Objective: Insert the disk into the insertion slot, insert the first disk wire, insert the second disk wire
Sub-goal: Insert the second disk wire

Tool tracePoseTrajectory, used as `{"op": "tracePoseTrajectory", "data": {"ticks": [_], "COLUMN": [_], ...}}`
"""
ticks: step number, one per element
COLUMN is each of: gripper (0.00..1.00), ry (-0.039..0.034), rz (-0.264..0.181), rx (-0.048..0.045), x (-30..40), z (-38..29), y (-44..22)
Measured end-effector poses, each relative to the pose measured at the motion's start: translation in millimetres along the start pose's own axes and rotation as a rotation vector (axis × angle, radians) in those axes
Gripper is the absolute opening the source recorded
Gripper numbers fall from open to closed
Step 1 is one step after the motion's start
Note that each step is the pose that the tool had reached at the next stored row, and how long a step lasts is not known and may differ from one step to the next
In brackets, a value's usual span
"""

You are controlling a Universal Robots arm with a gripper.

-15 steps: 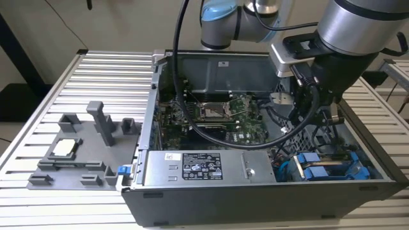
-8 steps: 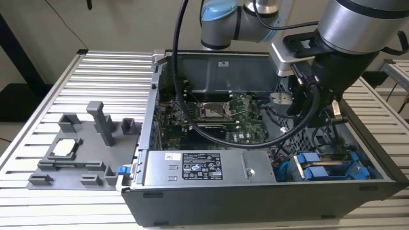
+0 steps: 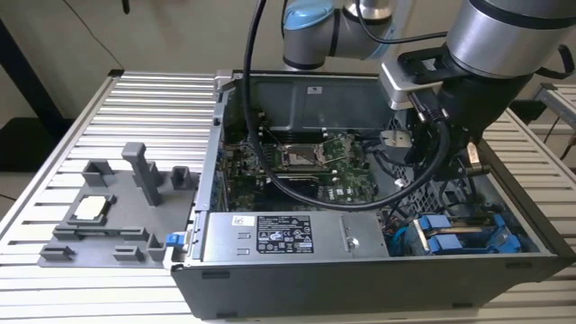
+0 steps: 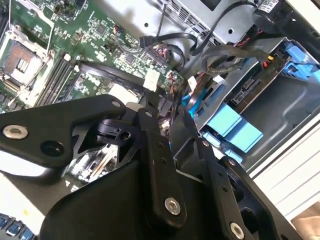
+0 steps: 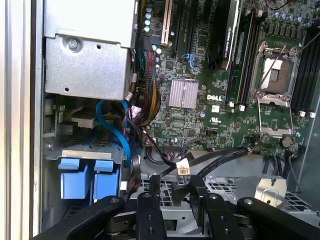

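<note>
the gripper [image 5: 175,181] hangs low inside an open computer case [image 3: 297,287], over perforated grey sheet metal, with loose black cables [image 5: 220,157] looping across its tip; whether it is open or gripping one of them i cannot tell. in the second wrist view the gripper [image 4: 167,112] is just beside the grey drive cage, and there the disk [image 4: 245,92] already lies in the slot [image 4: 280,107], blue frame round it, with more black cables bunched at its near end. in the exterior view the disk [image 3: 477,241] sits in the case's near corner on the exterior view's right, close to the case walls on two sides. beside the cage is the silver power supply box [image 3: 288,236], along the near wall, and beyond both lies the green motherboard [image 3: 306,169], its bare processor socket uncovered. room around the gripper is tight: cage, cables and the wall on the exterior view's right close it in, and only the top of the case stands open. the arm [image 3: 504,40] reaches down through that opening from above, its black wrist only slightly tilted, a thick black hose trailing over the motherboard. the case rests on a ribbed metal surface [image 3: 153,108], with bare ribs left free along the front. on the exterior view's left, apart from the case, lies a grey tray [image 3: 108,216] with upright posts. behind is a plain beige wall [image 3: 180,34].
</note>
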State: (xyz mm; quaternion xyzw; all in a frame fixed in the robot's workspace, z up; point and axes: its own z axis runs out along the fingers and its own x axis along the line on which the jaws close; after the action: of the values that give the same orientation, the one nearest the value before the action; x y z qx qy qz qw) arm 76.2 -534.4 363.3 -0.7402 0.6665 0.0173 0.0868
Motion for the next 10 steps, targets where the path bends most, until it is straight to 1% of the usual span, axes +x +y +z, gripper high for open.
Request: {"op": "tracePoseTrajectory", "data": {"ticks": [2,3,4,5,10], "gripper": [0.38,0.35,0.35,0.28,0.28], "ry": [-0.0002,-0.0004,-0.0005,-0.0005,-0.0008], "rz": [-0.001,-0.002,-0.002,-0.002,-0.005], "rx": [-0.0001,-0.0002,-0.0002,-0.0003,-0.0006], "x": [0.0,0.0,0.0,-0.1,0.0], "z": [0.1,0.2,0.1,0.2,0.1], "y": [0.0,0.1,0.1,0.0,0.1]}}
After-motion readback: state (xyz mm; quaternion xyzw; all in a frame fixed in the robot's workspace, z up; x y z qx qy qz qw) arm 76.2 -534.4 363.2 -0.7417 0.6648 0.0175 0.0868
